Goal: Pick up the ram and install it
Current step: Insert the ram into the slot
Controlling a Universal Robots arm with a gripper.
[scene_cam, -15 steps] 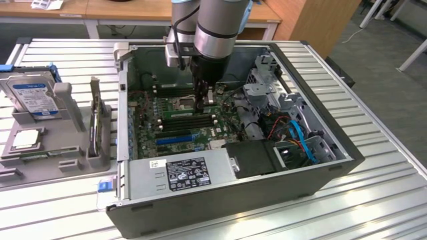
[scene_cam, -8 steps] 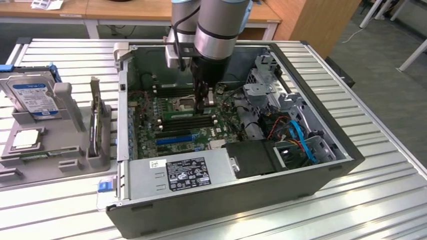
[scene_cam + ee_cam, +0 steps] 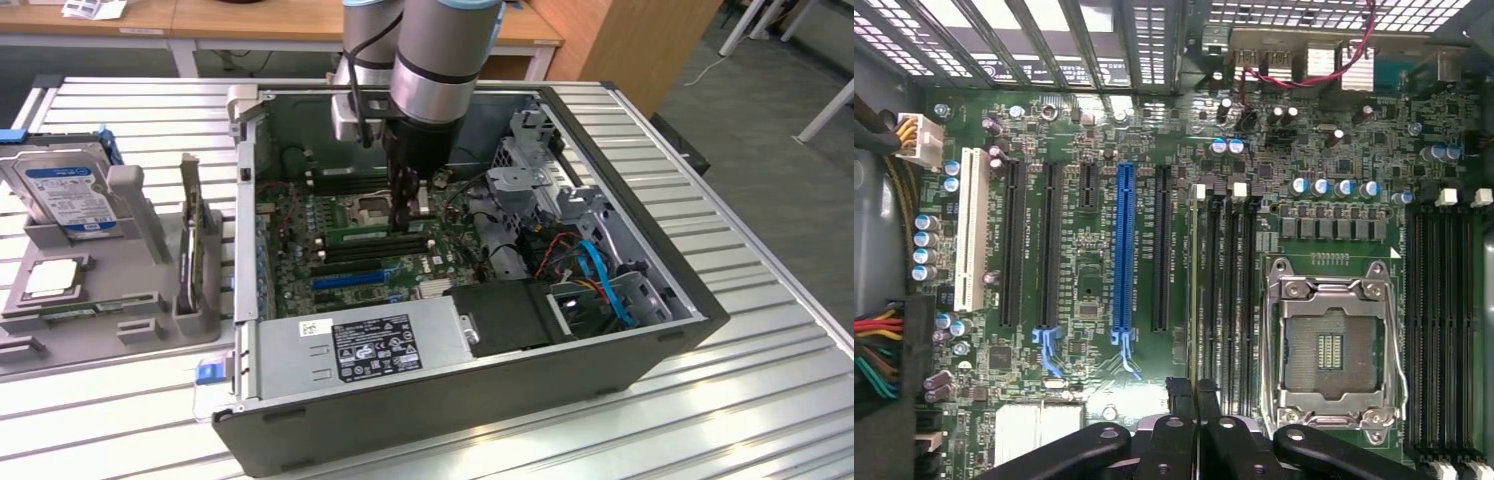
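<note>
Ram (image 3: 1199, 300) status: off its storage place and inside the open computer case (image 3: 441, 400). It stands on edge at the tips of the gripper (image 3: 1197, 392). You will see it in the wrist view as a thin pale line running along the outermost of the black memory slots (image 3: 1239, 300) beside the empty processor socket (image 3: 1334, 350). In the exterior view it reads as a green strip (image 3: 380, 237) lying across the motherboard (image 3: 340, 215) directly under the arm.

Gripper condition: the fingers are pressed together, with the thin board pinched between them near the middle of its length. You should record this as a grip, not a release.

Work done, in my judgement: the pick-up is complete, and the board is carried to the slot and lined up lengthwise with it.

Work left, in my judgement: the install is not confirmed. You cannot tell from either view whether the bottom edge of the board is pressed fully home or only resting in the slot mouth. The state of the white latches at the slot ends is not clear enough to call either. The neighbouring slots look empty, as does the second bank on the far side of the socket.

Other items: the grey tray (image 3: 80, 345) at the exterior view's left holds a hard drive (image 3: 60, 195), well apart from the work.
</note>
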